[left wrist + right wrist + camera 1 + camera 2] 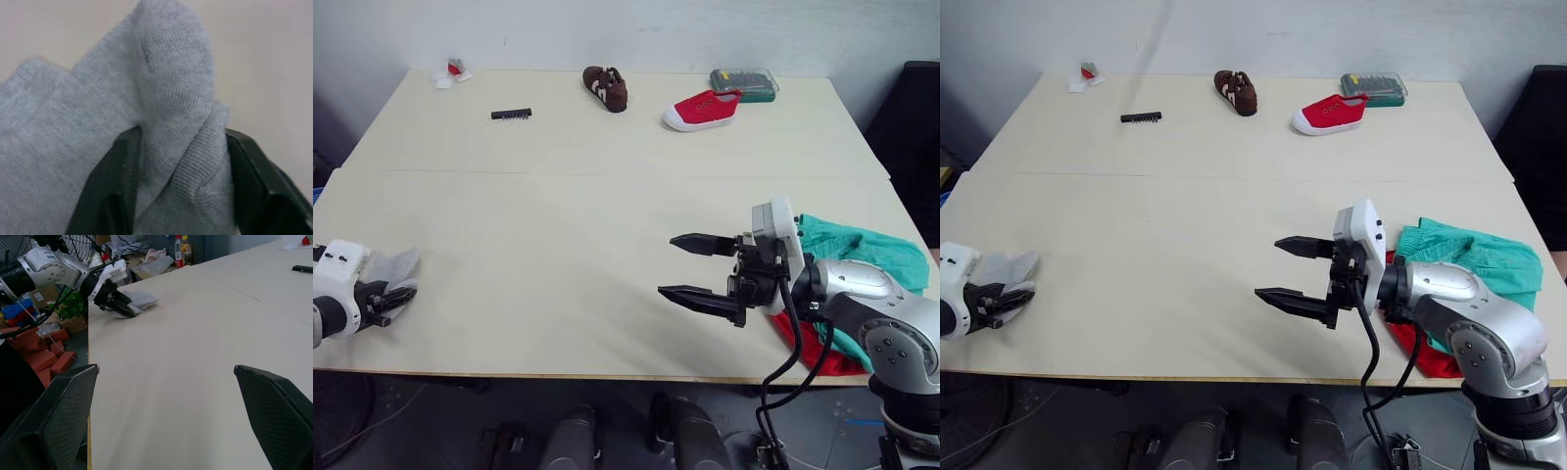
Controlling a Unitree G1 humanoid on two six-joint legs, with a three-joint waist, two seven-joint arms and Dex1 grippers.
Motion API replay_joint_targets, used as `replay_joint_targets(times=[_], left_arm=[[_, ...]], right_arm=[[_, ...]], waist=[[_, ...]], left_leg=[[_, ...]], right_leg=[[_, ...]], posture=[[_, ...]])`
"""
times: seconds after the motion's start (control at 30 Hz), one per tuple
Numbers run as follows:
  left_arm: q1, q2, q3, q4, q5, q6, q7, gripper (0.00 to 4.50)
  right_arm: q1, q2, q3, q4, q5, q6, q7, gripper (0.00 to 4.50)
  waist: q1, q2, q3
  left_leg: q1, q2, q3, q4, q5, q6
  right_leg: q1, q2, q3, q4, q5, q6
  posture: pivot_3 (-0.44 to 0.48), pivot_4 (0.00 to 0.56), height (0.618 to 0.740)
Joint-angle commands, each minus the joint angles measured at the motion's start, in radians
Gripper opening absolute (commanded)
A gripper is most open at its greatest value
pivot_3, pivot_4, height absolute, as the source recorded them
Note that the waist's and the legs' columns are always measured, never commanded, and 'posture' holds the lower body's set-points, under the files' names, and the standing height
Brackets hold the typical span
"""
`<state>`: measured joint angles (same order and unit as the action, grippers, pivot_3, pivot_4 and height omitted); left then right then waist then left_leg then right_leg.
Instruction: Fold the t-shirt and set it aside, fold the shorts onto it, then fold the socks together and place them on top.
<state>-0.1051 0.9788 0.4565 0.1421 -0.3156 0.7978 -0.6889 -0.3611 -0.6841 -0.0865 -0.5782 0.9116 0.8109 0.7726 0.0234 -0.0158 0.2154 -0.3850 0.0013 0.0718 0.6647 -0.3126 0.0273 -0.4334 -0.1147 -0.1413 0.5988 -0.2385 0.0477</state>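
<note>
The grey socks point(399, 264) lie bunched at the table's front left corner. My left gripper point(389, 297) is closing on them, and in the left wrist view a fold of the socks point(171, 98) lies between its black fingers point(110, 191). My right gripper point(667, 265) hangs open and empty over the front right of the table, pointing left. Behind its wrist the teal shorts point(862, 247) lie crumpled on top of the red t-shirt point(815, 351) at the front right edge. The right wrist view shows my left gripper point(128, 309) and the socks point(139, 297) far across the table.
Along the back edge lie a brown shoe point(606, 87), a red canvas shoe point(702, 110), a green case point(744, 83), a black strip point(511, 114) and a small red and white item point(453, 72). Bare tabletop point(558, 235) spans the middle.
</note>
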Motion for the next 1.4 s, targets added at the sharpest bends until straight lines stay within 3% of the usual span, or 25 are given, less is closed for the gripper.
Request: replay_joint_targets(times=[0.03, 0.13, 0.27, 0.37, 0.53, 0.83, 0.97, 1.1, 1.3, 1.4], left_arm=[[-0.038, -0.061, 0.019, -0.111, -0.090, 0.158, 0.031, 0.92], [-0.078, -0.127, 0.022, -0.246, -0.167, 0.319, 0.074, 0.01], [-0.256, -0.331, 0.035, -0.443, -0.251, 0.629, 0.228, 0.01], [-0.355, -0.506, 0.028, -0.531, -0.247, 0.788, 0.317, 0.01], [-0.449, -0.780, -0.080, -0.531, -0.206, 0.817, 0.501, 0.01], [-0.539, -0.951, -0.183, -0.451, -0.193, 0.817, 0.639, 0.01], [-0.574, -1.025, -0.160, -0.430, -0.226, 0.817, 0.659, 1.13], [-0.581, -1.021, -0.096, -0.414, -0.280, 0.817, 0.685, 2.35], [-0.568, -0.902, -0.068, -0.400, -0.482, 0.817, 0.657, 4.31], [-0.570, -0.784, -0.079, -0.415, -0.603, 0.817, 0.598, 4.48]], right_arm=[[0.006, -0.007, -0.027, -0.039, 0.021, -0.004, -0.023, 4.50], [0.011, -0.008, -0.030, -0.041, 0.028, -0.004, -0.035, 4.50], [0.034, -0.014, -0.034, -0.051, 0.028, -0.008, -0.047, 4.50], [0.040, -0.013, -0.039, -0.051, 0.033, -0.010, -0.058, 4.50], [0.055, -0.003, -0.028, -0.055, 0.019, -0.022, -0.084, 4.50], [0.110, -0.026, -0.009, -0.068, -0.060, -0.058, -0.084, 4.50], [0.118, -0.013, -0.016, -0.071, -0.068, -0.053, -0.101, 4.50], [0.133, 0.002, -0.007, -0.081, -0.081, -0.054, -0.126, 4.50], [0.136, 0.011, -0.011, -0.082, -0.099, -0.055, -0.148, 4.50], [0.141, 0.005, -0.022, -0.085, -0.104, -0.055, -0.151, 4.50]], waist=[[0.001, 0.000, 0.000], [0.005, -0.001, 0.000], [0.011, -0.002, -0.001], [0.011, -0.005, -0.002], [0.005, -0.007, -0.002], [0.008, -0.007, -0.002], [0.020, -0.007, -0.002], [0.026, -0.007, -0.002], [0.027, -0.007, -0.002], [0.026, -0.007, -0.002]], left_leg=[[0.000, 0.000, 0.000, 0.000, 0.000, 0.000], [0.000, 0.000, 0.000, 0.001, 0.002, -0.003], [-0.001, -0.002, 0.000, 0.002, 0.006, 0.000], [-0.001, -0.003, 0.000, 0.003, 0.007, 0.001], [0.000, -0.004, 0.002, 0.003, 0.008, 0.002], [0.000, -0.003, 0.004, 0.004, 0.008, 0.002], [0.000, -0.003, 0.004, 0.004, 0.008, 0.002], [0.000, -0.003, 0.004, 0.004, 0.008, 0.003], [0.000, -0.002, 0.004, 0.004, 0.008, 0.002], [0.000, -0.003, 0.004, 0.005, 0.008, 0.002]], right_leg=[[0.000, 0.000, 0.000, 0.000, 0.000, 0.000], [0.001, 0.000, 0.000, 0.001, 0.000, 0.000], [0.002, -0.001, 0.001, 0.004, 0.002, 0.003], [0.003, 0.000, 0.002, 0.003, 0.003, 0.006], [0.004, 0.001, 0.004, 0.002, 0.004, 0.007], [0.003, 0.002, 0.006, 0.000, 0.004, 0.007], [0.003, 0.002, 0.006, -0.001, 0.004, 0.007], [0.003, 0.002, 0.006, -0.002, 0.004, 0.007], [0.003, 0.003, 0.006, -0.001, 0.004, 0.007], [0.002, 0.003, 0.006, 0.001, 0.004, 0.007]], posture=[[0.000, 0.150, 0.740], [0.000, 0.150, 0.740], [0.000, 0.150, 0.740], [0.000, 0.150, 0.740], [0.000, 0.150, 0.740], [0.000, 0.150, 0.740], [0.000, 0.150, 0.740], [0.000, 0.150, 0.740], [0.000, 0.150, 0.740], [0.000, 0.150, 0.740]])
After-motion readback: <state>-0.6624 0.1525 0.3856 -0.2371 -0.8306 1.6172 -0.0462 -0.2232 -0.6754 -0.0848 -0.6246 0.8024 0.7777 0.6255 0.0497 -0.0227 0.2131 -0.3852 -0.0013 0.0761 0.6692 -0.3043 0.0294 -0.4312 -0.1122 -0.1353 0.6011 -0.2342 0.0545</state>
